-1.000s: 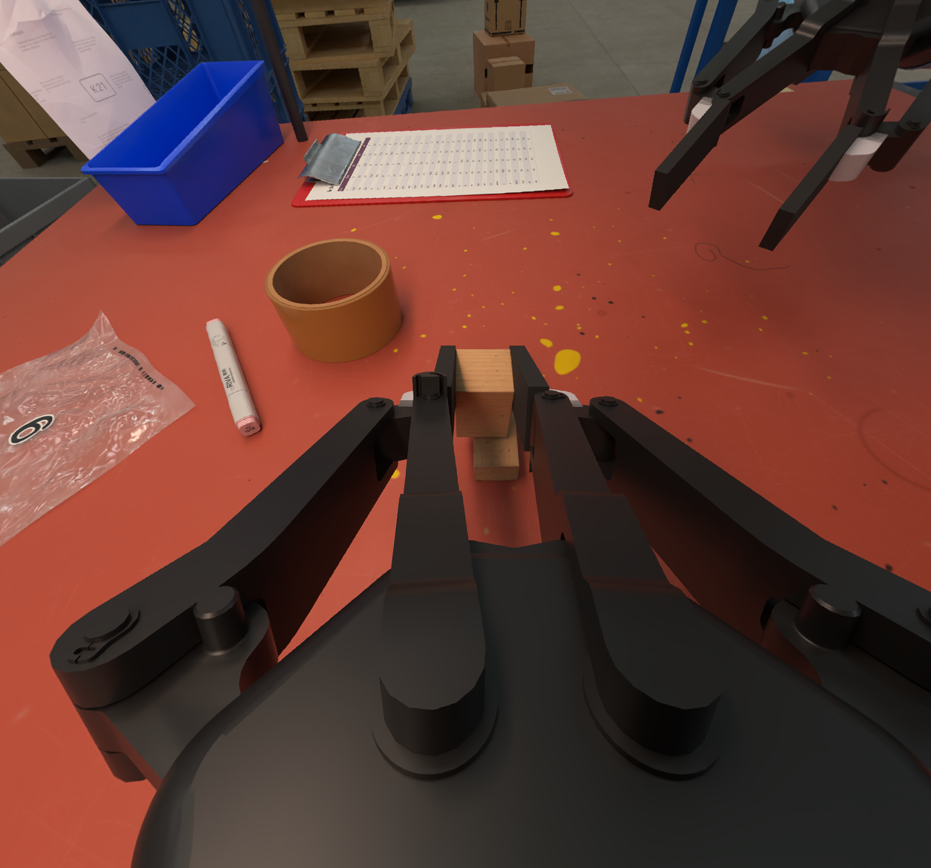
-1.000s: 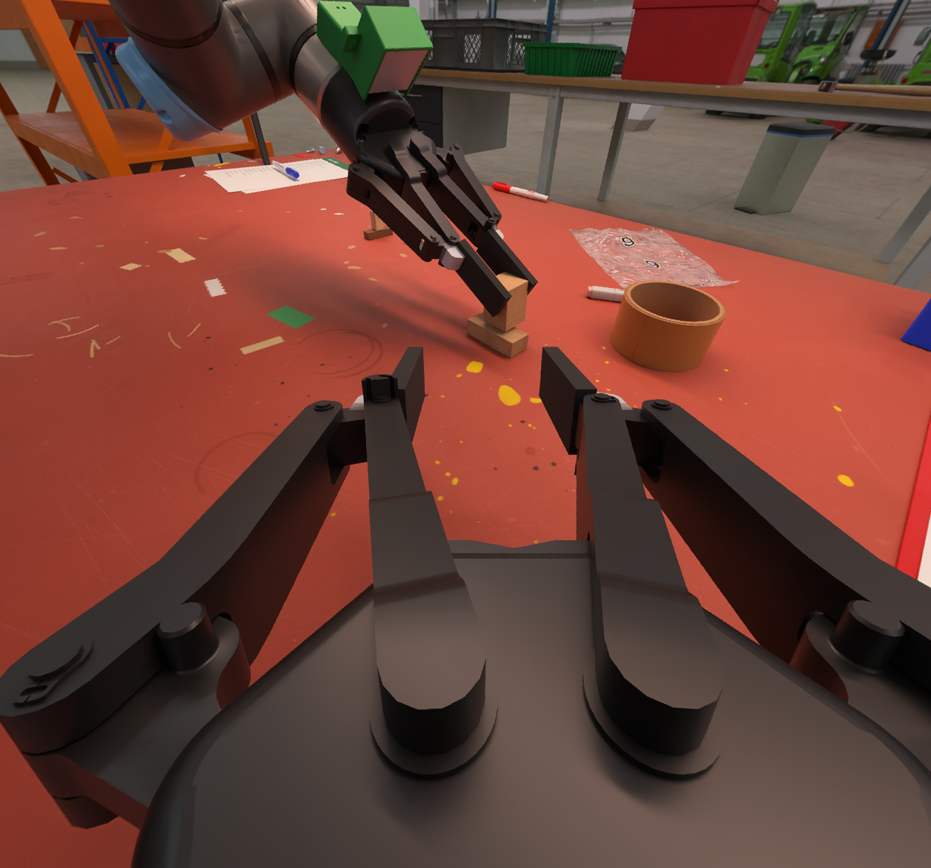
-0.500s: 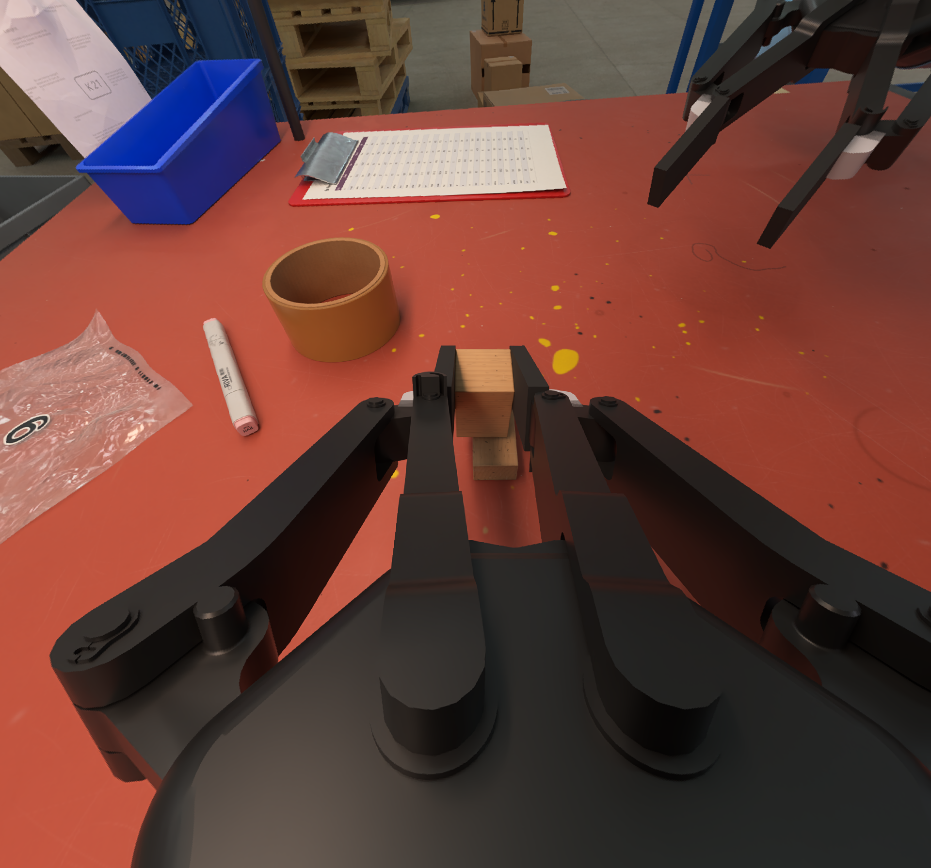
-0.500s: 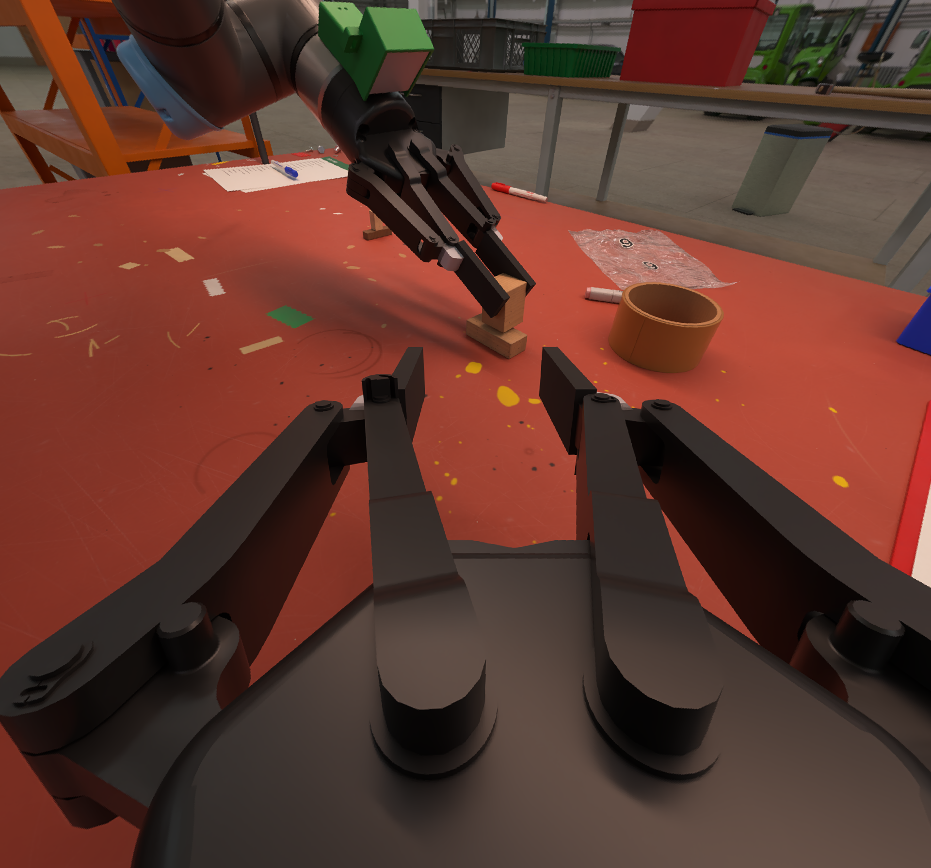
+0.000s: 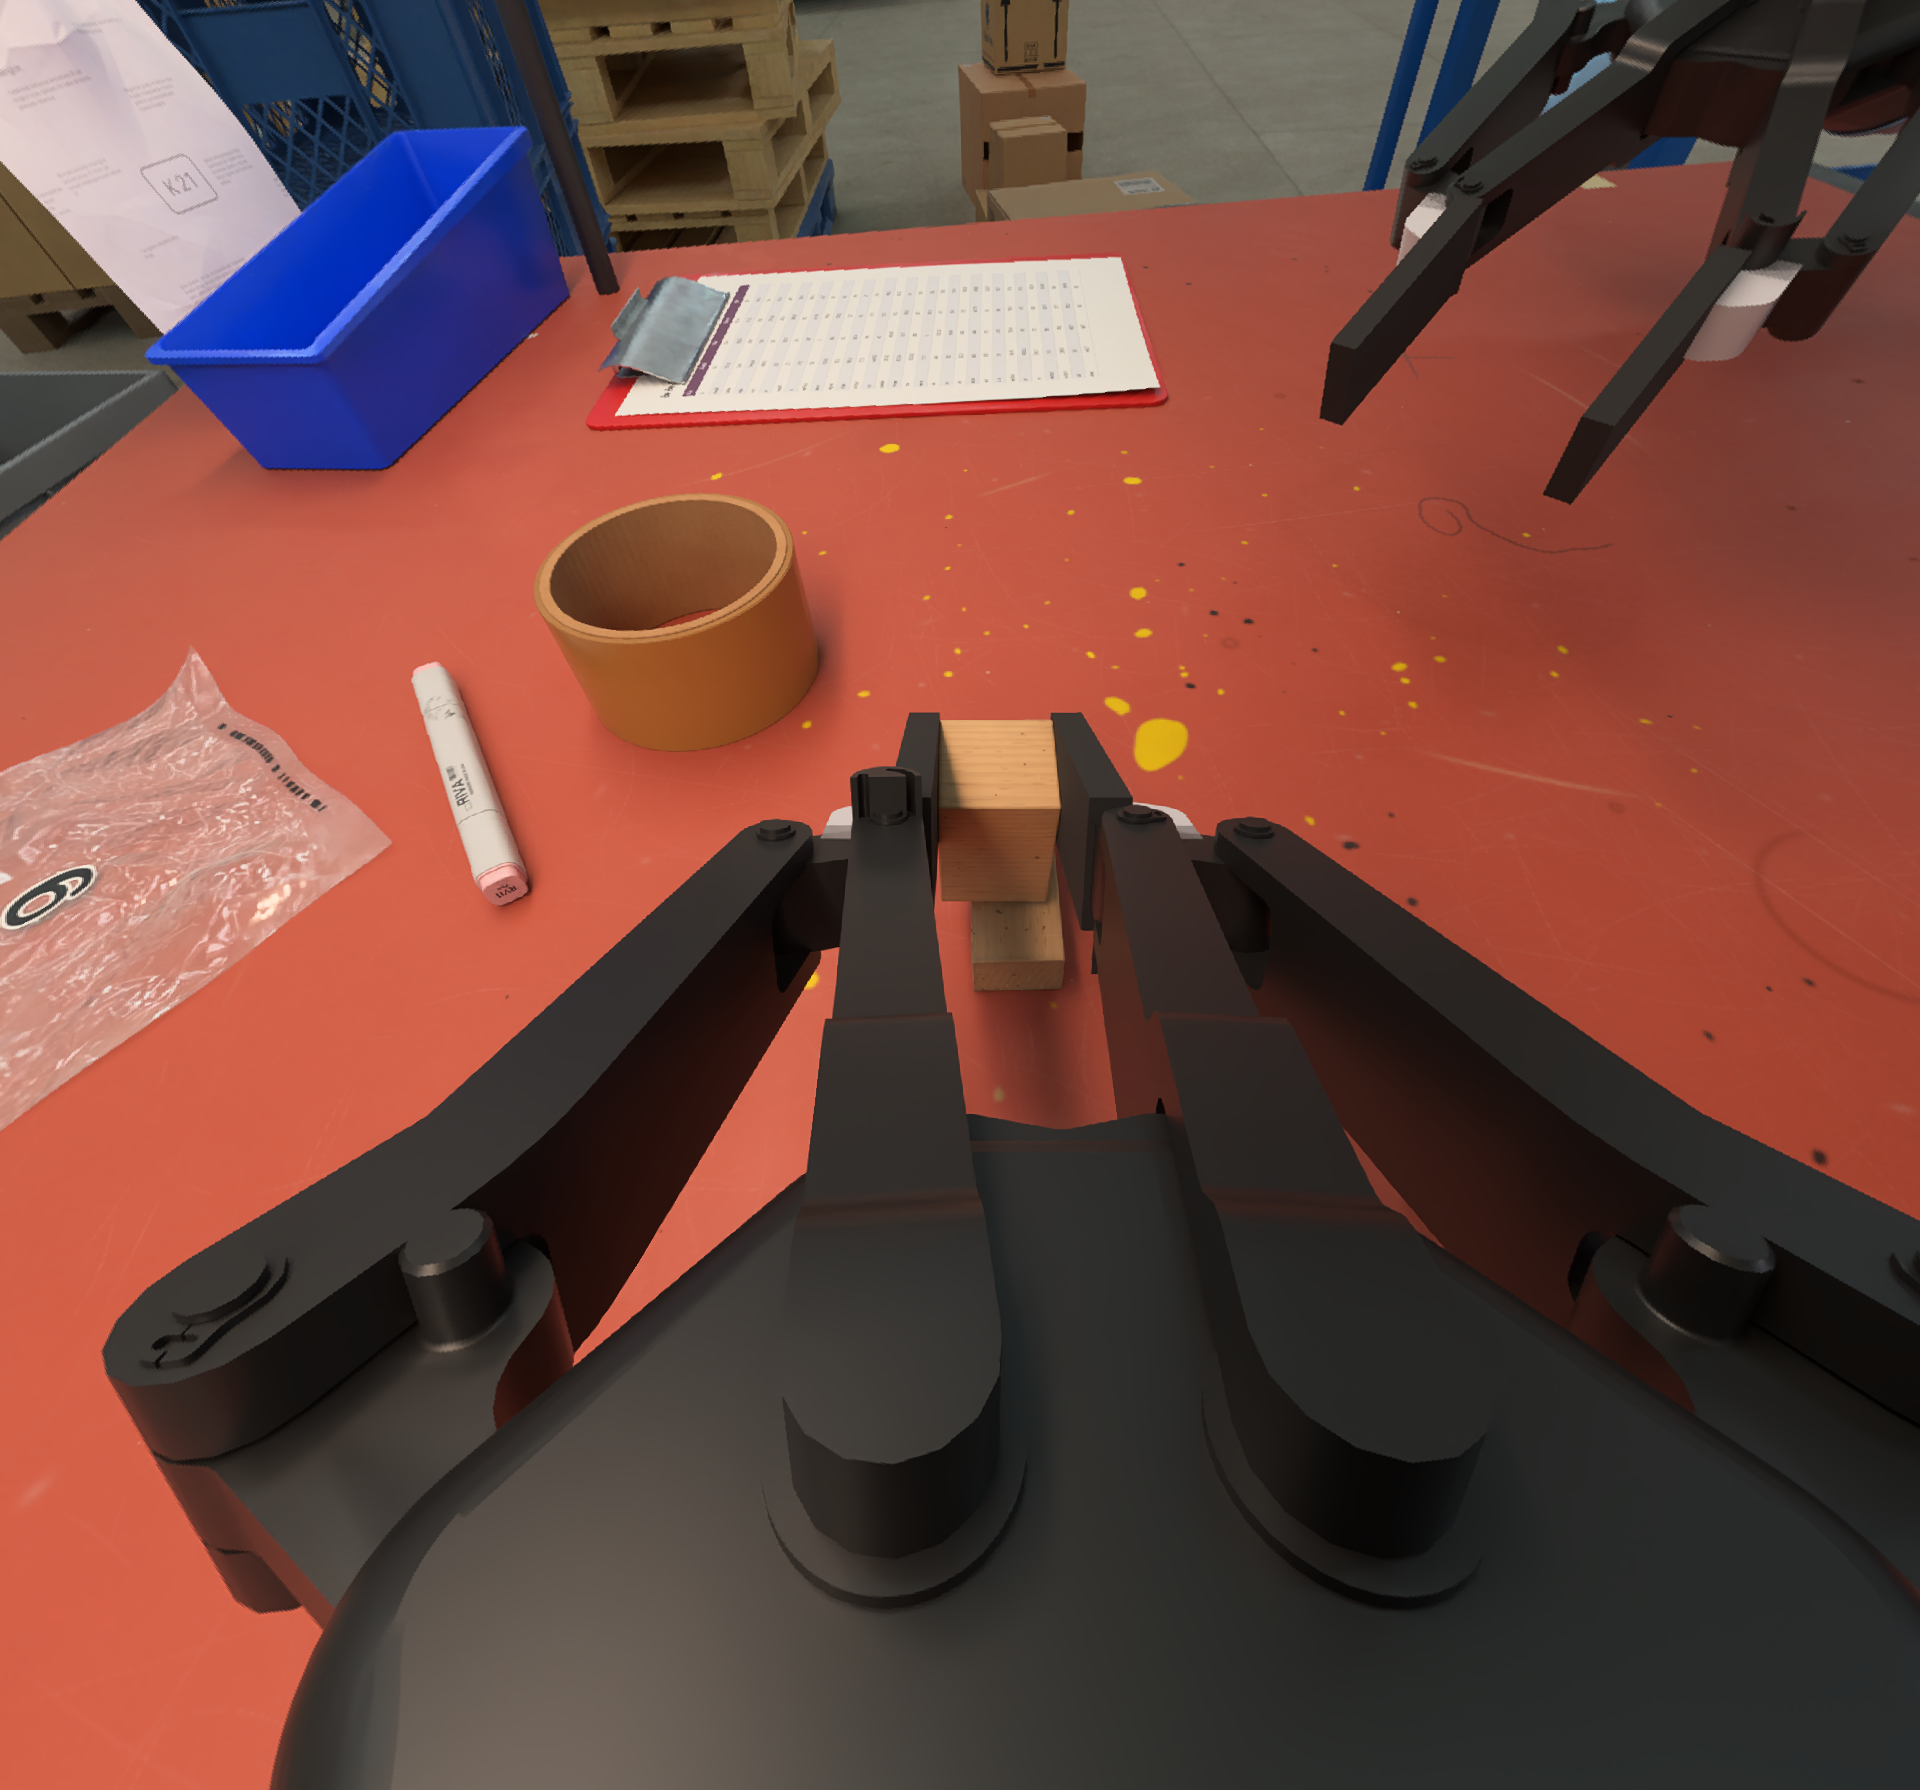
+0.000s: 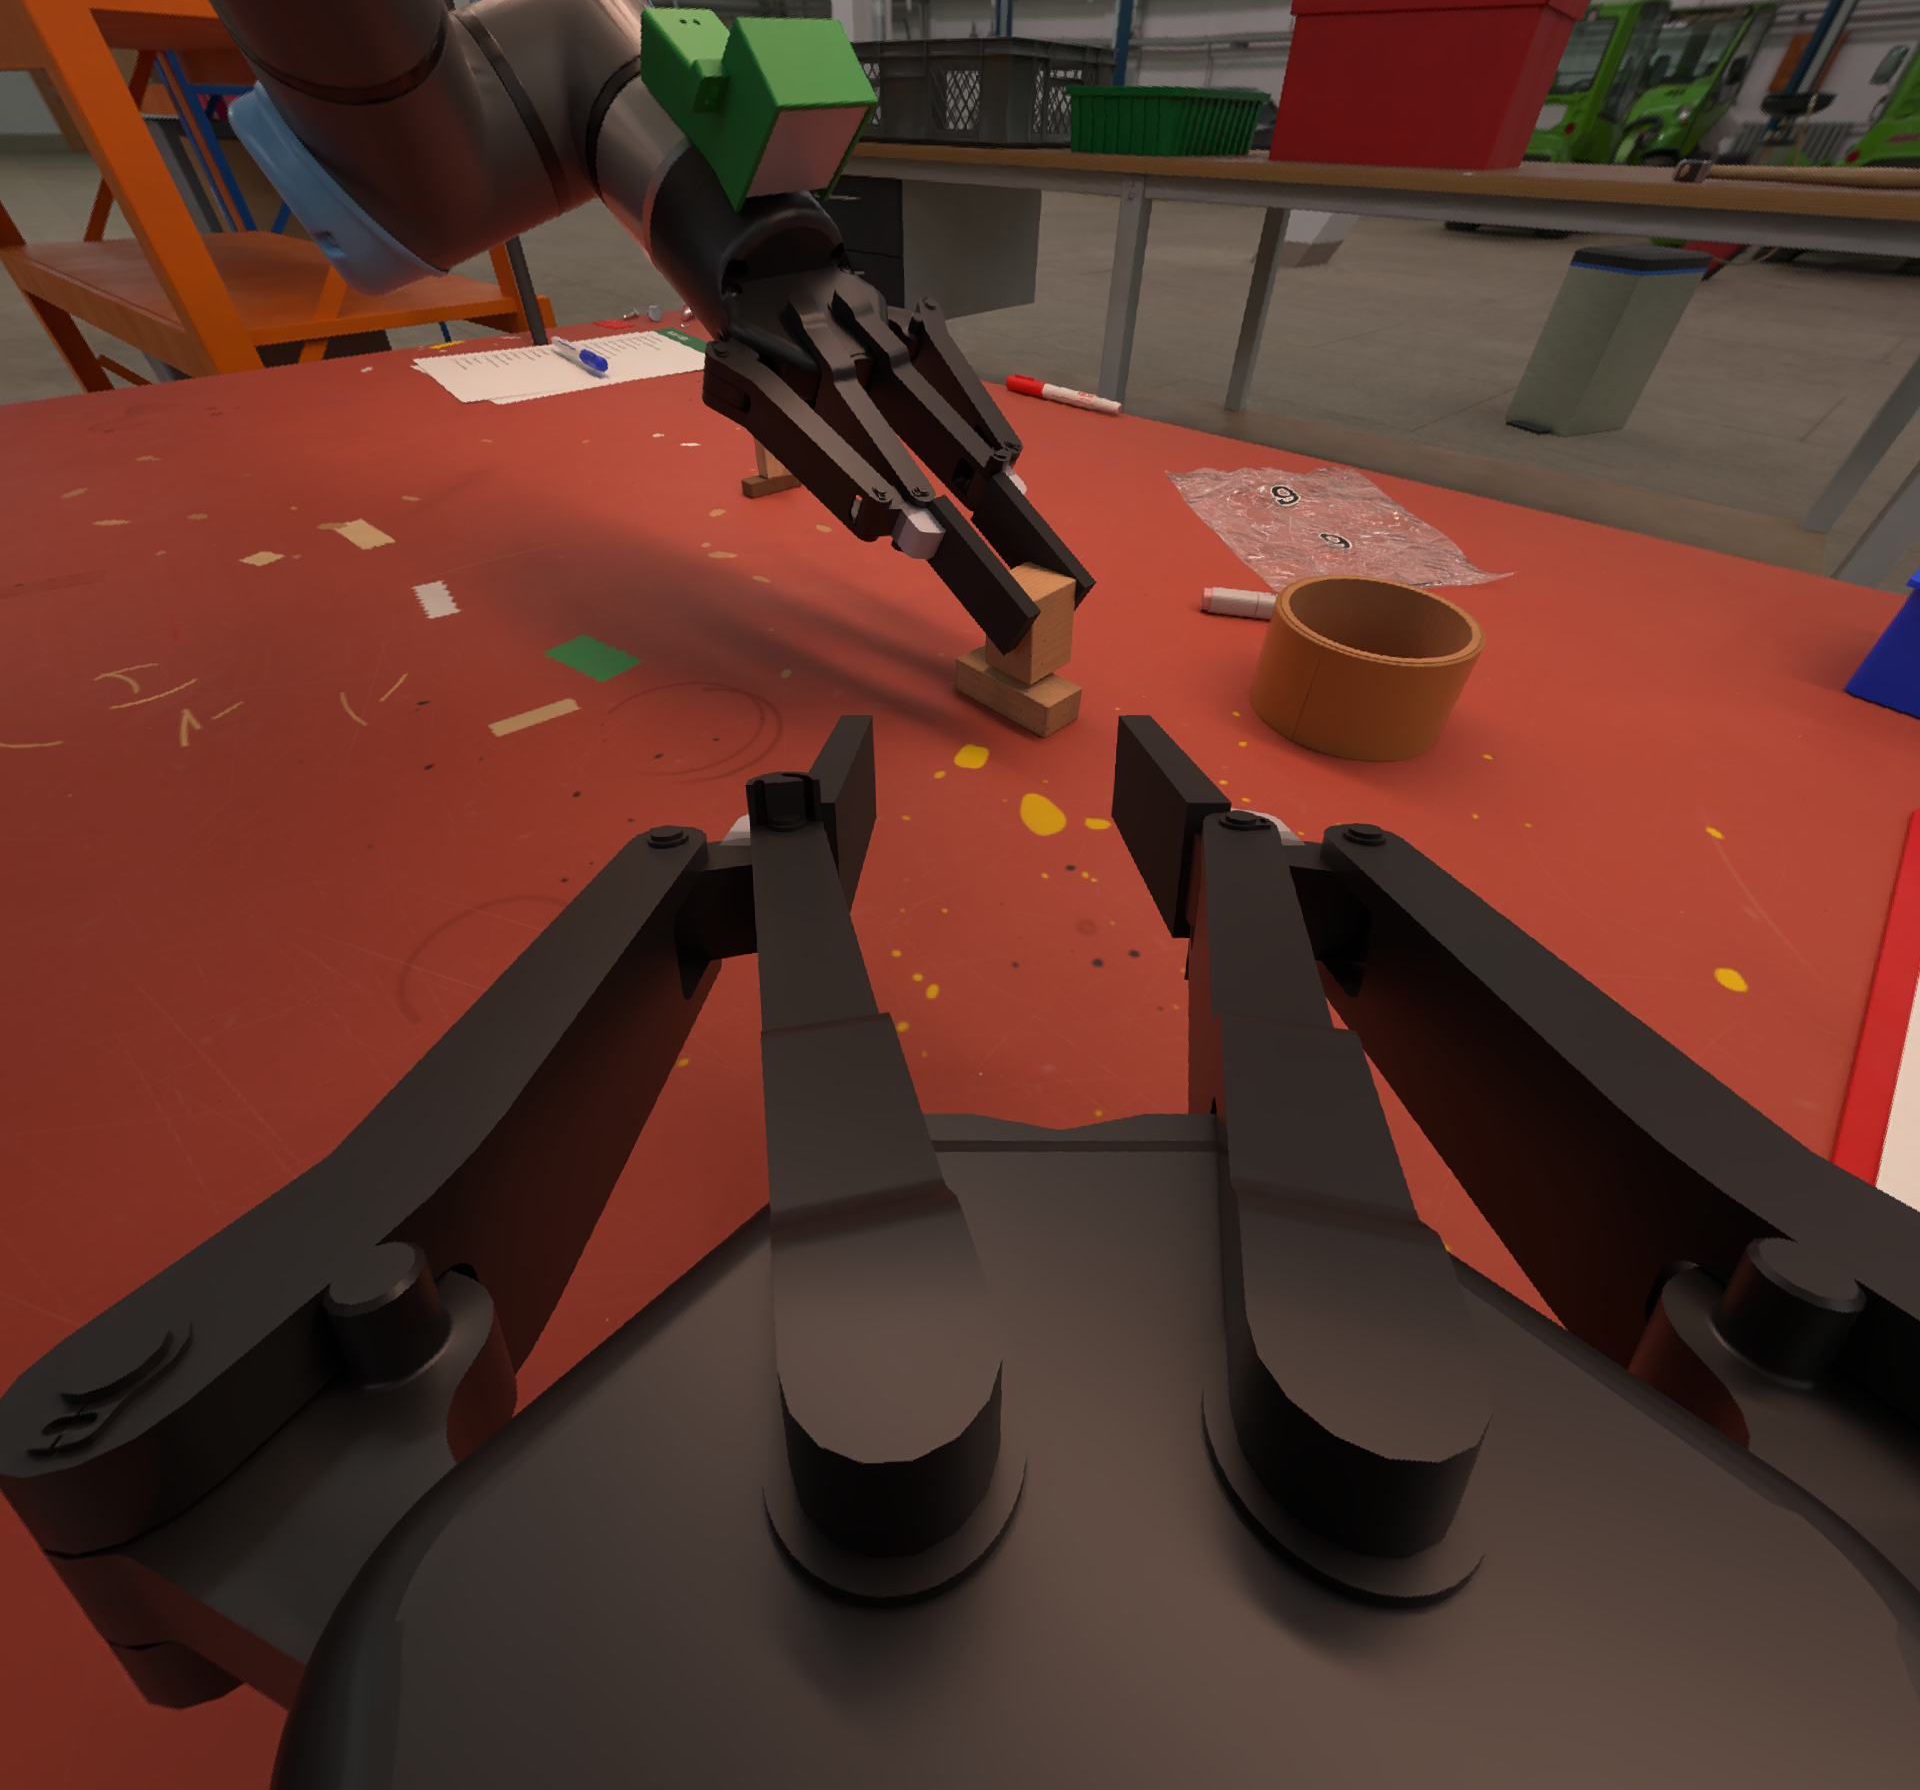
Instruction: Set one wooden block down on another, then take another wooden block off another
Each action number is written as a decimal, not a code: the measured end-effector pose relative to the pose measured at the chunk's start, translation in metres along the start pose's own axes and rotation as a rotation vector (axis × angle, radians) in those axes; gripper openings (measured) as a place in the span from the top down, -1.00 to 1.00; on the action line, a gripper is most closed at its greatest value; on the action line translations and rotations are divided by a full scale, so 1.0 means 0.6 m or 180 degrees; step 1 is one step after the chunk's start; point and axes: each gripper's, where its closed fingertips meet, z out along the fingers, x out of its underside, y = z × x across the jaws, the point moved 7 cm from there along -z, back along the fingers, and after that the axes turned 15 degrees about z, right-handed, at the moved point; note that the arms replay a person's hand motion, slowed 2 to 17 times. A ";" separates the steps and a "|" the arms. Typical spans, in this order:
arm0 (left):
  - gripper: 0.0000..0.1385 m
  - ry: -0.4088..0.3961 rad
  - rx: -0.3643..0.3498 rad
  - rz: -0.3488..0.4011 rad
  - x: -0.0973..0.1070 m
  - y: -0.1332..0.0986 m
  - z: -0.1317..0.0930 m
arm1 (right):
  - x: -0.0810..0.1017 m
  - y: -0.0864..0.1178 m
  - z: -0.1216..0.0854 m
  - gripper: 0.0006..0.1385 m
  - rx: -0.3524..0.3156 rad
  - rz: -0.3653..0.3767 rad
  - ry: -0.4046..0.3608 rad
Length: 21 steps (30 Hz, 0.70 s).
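My left gripper (image 5: 997, 753) is shut on a small wooden cube (image 5: 997, 810) and holds it right over a flat wooden block (image 5: 1018, 945) on the red table (image 5: 1351, 805). In the right wrist view the cube (image 6: 1049, 618) sits at the flat block's (image 6: 1023, 696) top, with the left gripper (image 6: 1029, 613) around it. I cannot tell if they touch. Another small wooden block pair (image 6: 767, 481) stands farther back, partly hidden by the left gripper. My right gripper (image 6: 992, 784) is open and empty above the table, short of the stack. It also shows in the left wrist view (image 5: 1455, 431).
A brown tape roll (image 5: 675, 618), a white marker (image 5: 468, 784) and a clear plastic bag (image 5: 156, 867) lie left of the stack. A blue bin (image 5: 364, 306) and a red clipboard (image 5: 883, 338) are at the far edge. Papers with a pen (image 6: 561, 358) and a red marker (image 6: 1060, 393) lie beyond.
Almost nothing. Both views shift by a few pixels. The left gripper still holds the cube at the flat block, and the right gripper stays open.
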 end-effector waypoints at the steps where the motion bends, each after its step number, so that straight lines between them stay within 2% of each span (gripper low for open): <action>1: 0.59 0.0001 -0.0001 0.0001 0.000 0.000 0.000 | 0.000 0.000 0.000 0.11 -0.0001 -0.0002 0.0004; 21: 0.59 0.0000 0.0036 -0.0012 0.000 -0.005 -0.002 | 0.003 -0.001 0.004 0.11 0.0000 0.0011 0.0035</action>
